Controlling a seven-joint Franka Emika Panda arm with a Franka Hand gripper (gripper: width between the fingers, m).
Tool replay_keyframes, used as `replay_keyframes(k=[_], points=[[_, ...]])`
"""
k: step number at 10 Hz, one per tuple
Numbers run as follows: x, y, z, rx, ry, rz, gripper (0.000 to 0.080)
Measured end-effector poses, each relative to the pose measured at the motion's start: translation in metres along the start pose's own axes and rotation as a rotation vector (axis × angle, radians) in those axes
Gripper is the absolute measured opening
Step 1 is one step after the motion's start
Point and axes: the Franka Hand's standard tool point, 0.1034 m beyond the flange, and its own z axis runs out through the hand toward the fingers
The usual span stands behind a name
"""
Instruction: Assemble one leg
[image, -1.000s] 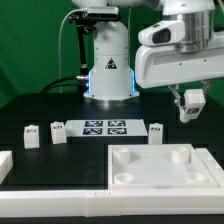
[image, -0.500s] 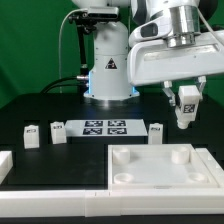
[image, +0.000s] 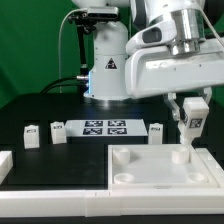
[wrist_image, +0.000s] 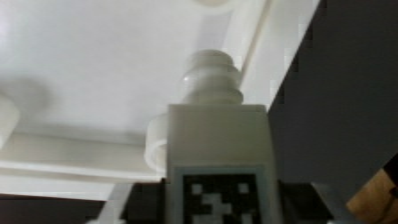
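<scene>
One leg (image: 186, 140) hangs tilted in the exterior view, clamped between the jaws by its tagged upper part, with its narrow lower end over the far socket of the tabletop (image: 150, 172) toward that view's right; contact cannot be told. A spare peg (image: 155, 131) stands on the dark surface (image: 35, 108) just beside the marker board (image: 104, 127). In the wrist view the jaws show only as dark edges flanking the tagged block, whose ribbed tip (wrist_image: 210, 75) points at the white tabletop
</scene>
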Motion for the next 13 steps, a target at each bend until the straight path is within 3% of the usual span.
replay_keyframes(k=[1, 6, 8, 9, 10, 13], points=[[0.009, 0.003, 0.008, 0.004, 0.003, 0.006, 0.0287], [0.008, 0.004, 0.009, -0.001, 0.025, 0.006, 0.0287], [0.024, 0.015, 0.013, -0.044, 0.22, -0.016, 0.0287], [0.022, 0.011, 0.021, -0.026, 0.16, -0.017, 0.0287], [0.035, 0.01, 0.018, -0.024, 0.173, -0.02, 0.0287], [0.049, 0.01, 0.024, -0.019, 0.179, -0.018, 0.0287]])
